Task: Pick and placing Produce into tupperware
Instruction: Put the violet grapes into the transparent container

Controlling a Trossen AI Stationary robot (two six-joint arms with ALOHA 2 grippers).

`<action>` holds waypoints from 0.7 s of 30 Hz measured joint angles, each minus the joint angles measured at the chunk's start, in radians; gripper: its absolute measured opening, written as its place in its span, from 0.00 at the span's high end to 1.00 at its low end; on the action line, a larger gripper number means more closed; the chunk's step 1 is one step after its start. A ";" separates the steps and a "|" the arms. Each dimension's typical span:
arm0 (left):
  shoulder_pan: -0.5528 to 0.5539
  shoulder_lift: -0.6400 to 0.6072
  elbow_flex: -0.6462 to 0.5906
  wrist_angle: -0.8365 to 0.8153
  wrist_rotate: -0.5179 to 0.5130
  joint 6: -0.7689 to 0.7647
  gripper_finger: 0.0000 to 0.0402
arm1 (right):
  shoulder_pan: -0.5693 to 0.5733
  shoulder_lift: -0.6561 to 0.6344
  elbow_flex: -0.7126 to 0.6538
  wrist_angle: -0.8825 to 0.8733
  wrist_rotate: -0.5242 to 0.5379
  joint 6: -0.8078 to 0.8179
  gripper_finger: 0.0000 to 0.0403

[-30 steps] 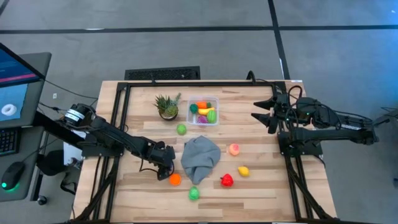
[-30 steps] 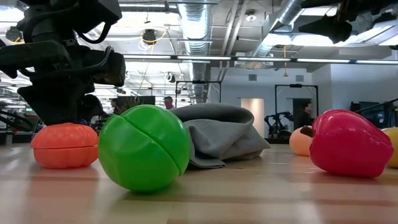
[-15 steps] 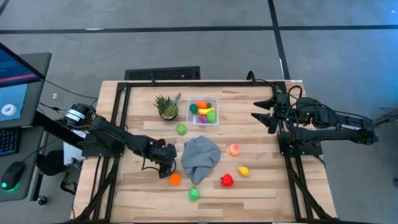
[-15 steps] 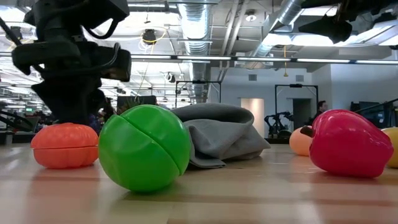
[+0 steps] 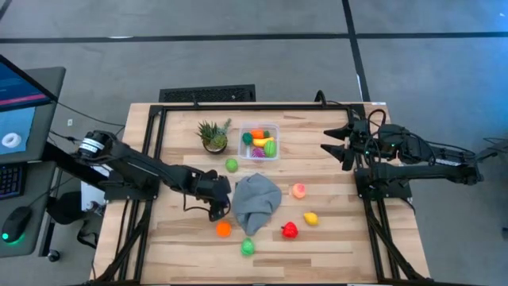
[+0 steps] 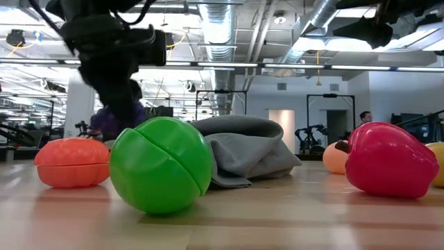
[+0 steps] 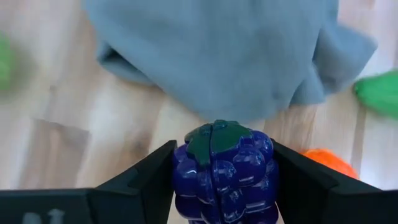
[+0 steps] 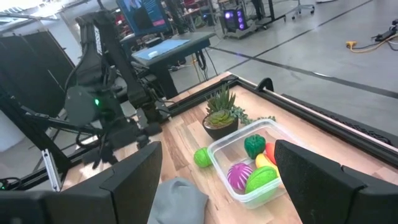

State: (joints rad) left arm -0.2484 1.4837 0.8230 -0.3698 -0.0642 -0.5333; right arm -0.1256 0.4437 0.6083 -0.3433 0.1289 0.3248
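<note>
The job looks roughly half finished. Starting at the left, the left gripper hangs over the table just beside the grey cloth, its fingers closed around a purple bunch of grapes that has yet to reach the box. Just in front of it an orange piece lies loose on the wood, with a green ball a little farther along the front edge. Another green ball sits near the potted plant, close to the clear plastic box. That box stands toward the back of the table, beside the plant, and already holds several pieces: green, orange, yellow and purple ones show inside it.

Right of the cloth, three more pieces wait: a peach-coloured fruit, a red pepper and a yellow piece. Farthest right, the right gripper waits above the table's right edge, its fingers spread apart and holding nothing.

So six loose pieces remain, plus the grapes in hand.
</note>
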 joint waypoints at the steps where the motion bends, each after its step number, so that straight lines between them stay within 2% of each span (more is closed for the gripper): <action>1: 0.004 -0.018 0.000 0.000 -0.015 0.000 0.48 | 0.000 0.000 0.000 0.000 0.000 0.000 0.17; 11: 0.068 -0.260 0.000 0.001 -0.229 0.060 0.48 | 0.001 0.000 0.000 0.001 0.000 -0.001 0.17; 16: 0.121 -0.328 0.000 0.003 -0.264 0.119 0.48 | 0.000 0.000 0.000 0.003 0.001 -0.001 0.17; 21: 0.173 -0.334 0.000 0.050 -0.263 0.173 0.48 | 0.000 0.000 0.000 0.012 0.001 -0.001 0.17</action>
State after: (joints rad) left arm -0.0753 1.1496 0.8234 -0.3196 -0.3270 -0.3605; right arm -0.1257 0.4438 0.6079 -0.3310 0.1295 0.3237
